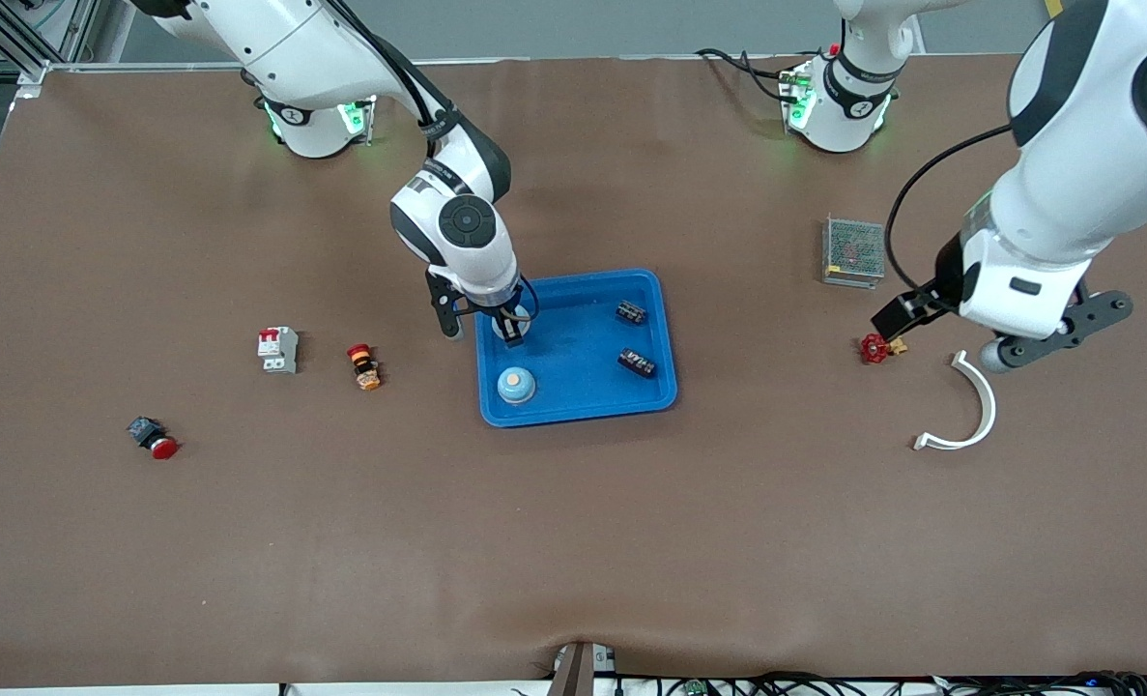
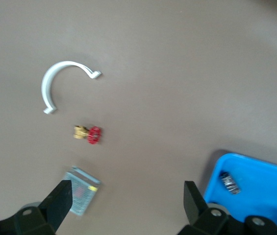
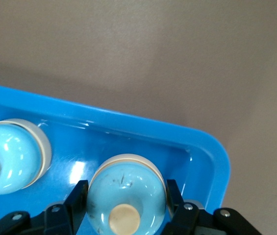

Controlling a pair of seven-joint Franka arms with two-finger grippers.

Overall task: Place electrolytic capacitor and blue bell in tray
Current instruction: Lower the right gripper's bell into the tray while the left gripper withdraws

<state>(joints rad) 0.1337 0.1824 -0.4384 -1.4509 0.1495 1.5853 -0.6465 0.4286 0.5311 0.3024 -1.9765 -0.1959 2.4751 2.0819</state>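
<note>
Between right hand point(image 3: 126, 208) fingers: blue bell point(image 3: 125, 193)

The tray point(image 1: 587, 401) lies mid-table. In it: one bell point(image 1: 515, 385) at the corner nearest the front camera toward the right arm's end; a second bell point(image 3: 126, 198) farther from the camera, between the right gripper's point(image 1: 512, 331) fingers; two capacitors point(image 1: 631, 311) point(image 1: 637, 362) along the side toward the left arm's end.

Toward the right arm's end: indicator lamp point(image 1: 363, 366), circuit breaker point(image 1: 278, 349), push button point(image 1: 153, 437), in that order outward.

Toward the left arm's end: mesh box point(image 1: 853, 251), valve point(image 1: 877, 347), curved clip point(image 1: 964, 406); the left gripper point(image 1: 1008, 338) is apparently over bare table between these and the tray.
</note>
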